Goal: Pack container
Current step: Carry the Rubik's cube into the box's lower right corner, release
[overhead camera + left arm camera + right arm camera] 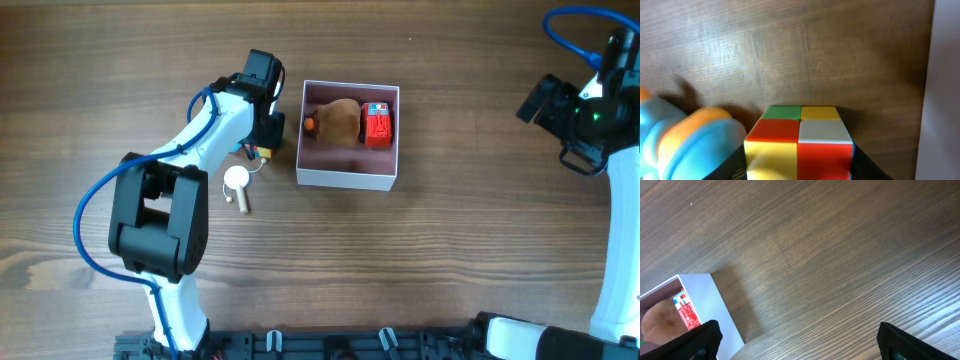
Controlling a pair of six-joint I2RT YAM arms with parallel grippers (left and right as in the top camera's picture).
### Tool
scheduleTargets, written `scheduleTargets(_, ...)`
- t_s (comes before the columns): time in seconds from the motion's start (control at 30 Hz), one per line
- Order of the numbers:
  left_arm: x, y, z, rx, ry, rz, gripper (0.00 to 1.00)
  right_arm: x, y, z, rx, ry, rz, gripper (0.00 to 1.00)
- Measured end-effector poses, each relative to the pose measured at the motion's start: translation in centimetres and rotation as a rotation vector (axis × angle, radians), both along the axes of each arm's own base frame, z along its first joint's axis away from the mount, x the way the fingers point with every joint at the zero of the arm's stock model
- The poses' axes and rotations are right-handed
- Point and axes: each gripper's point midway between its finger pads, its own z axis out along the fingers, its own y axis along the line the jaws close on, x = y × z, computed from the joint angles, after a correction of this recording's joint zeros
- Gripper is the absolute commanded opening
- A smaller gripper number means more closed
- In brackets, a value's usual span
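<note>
Near the middle of the wooden bench (450, 260) sits the container (347, 181), a square shallow box with white walls and a pink inside. A brown soft toy (335, 122) lies in its left and middle part, with a small orange bit at the toy's left end. A red toy (377, 126) sits just beside the soft toy on the right, close to the right wall. The left pincer (799, 159) is low over the bench just to the left of the container. Its dark fingers (738, 165) lie against both sides of a puzzle cube (799, 135) with red, yellow, green and white squares, gripping it. A blue and orange toy (685, 145) is just beside the cube, on the side away from the container's white wall. A little further out on the bench lies a small white round piece (236, 180) with a pale stem. The right pincer (797, 335) is well apart from all this, off to the right of the container, with its fingers spread wide over bare wood and nothing between them.
</note>
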Motion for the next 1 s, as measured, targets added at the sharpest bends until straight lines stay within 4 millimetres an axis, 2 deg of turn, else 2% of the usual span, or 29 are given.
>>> scheduleTargets(0.17,-1.7,0.5,0.6,0.027,0.083,0.0,0.22,0.0,0.0,0.0,0.0,0.0,0.0,1.0)
scheduleTargets(0.27,-1.6,0.5,2.4,0.029,0.093,0.005,0.19,0.0,0.0,0.0,0.0,0.0,0.0,1.0)
scheduleTargets(0.33,-1.3,0.4,4.2,0.021,0.076,0.018,0.17,0.0,0.0,0.0,0.0,0.0,0.0,1.0)
scheduleTargets(0.53,-1.1,-1.3,11.8,-0.049,-0.072,0.045,0.08,0.0,0.0,0.0,0.0,0.0,0.0,1.0)
scheduleTargets(0.63,-2.5,-4.2,15.2,-0.109,-0.146,0.021,0.05,0.0,0.0,0.0,0.0,0.0,0.0,1.0)
scheduleTargets(0.73,-3.7,-7.7,16.7,-0.166,-0.183,-0.01,0.06,0.0,0.0,0.0,0.0,0.0,0.0,1.0)
scheduleTargets(0.9,-4.6,-13.7,16.9,-0.253,-0.223,-0.058,0.08,0.0,0.0,0.0,0.0,0.0,0.0,1.0)
scheduleTargets(1.0,-4.8,-16.8,16.2,-0.292,-0.234,-0.075,0.09,0.0,0.0,0.0,0.0,0.0,0.0,1.0)
